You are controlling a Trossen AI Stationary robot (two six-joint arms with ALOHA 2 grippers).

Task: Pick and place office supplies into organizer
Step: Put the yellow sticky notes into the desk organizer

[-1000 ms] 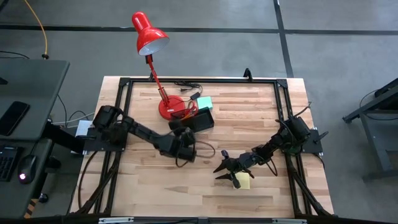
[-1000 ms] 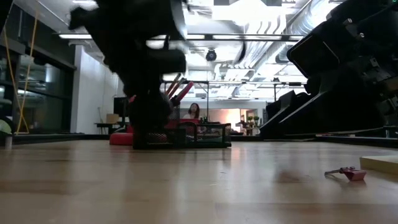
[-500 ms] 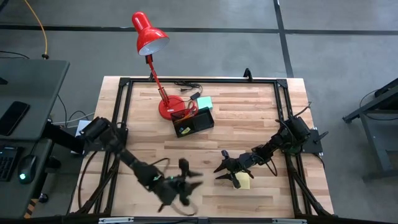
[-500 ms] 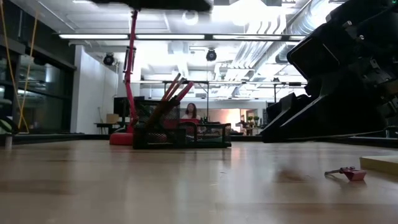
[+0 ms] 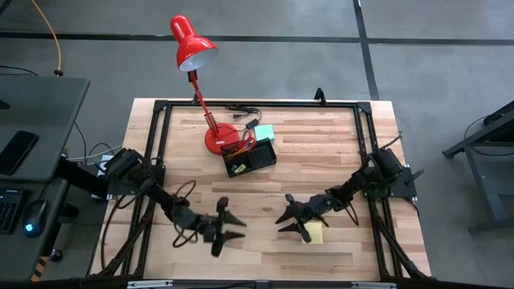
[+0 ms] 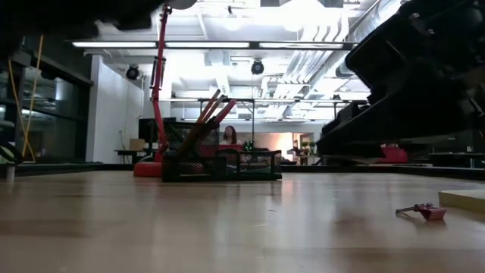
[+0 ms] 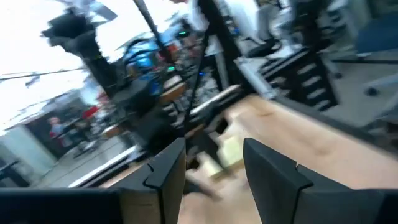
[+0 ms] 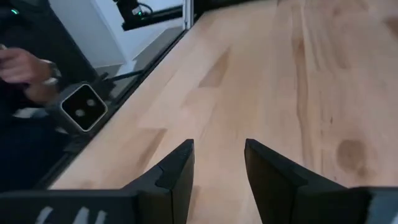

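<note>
The black organizer [image 5: 250, 158] stands on the table in front of the red lamp's base, with orange pencils [image 6: 206, 114] and red-handled scissors [image 5: 246, 141] sticking out of it. A teal sticky-note pad [image 5: 263, 132] lies just behind it. A yellow sticky-note pad [image 5: 315, 234] lies flat near the front, partly under my right arm. My right gripper [image 5: 281, 224] is open and low, pointing toward the table's left, past the pad. My left gripper [image 5: 239, 227] is open and empty, pointing level toward the right gripper across a short gap.
The red desk lamp [image 5: 193, 44] leans over the table's far left. A black cable [image 5: 241, 110] lies behind its base. A small red piece [image 6: 423, 210] lies on the wood near the yellow pad [image 6: 464, 199]. Bare wood spans the middle and the far right.
My left gripper has left the organizer, swung toward the table's near edge, then tipped up from pointing down to pointing level at the right gripper. The organizer and its contents stay in place.
</note>
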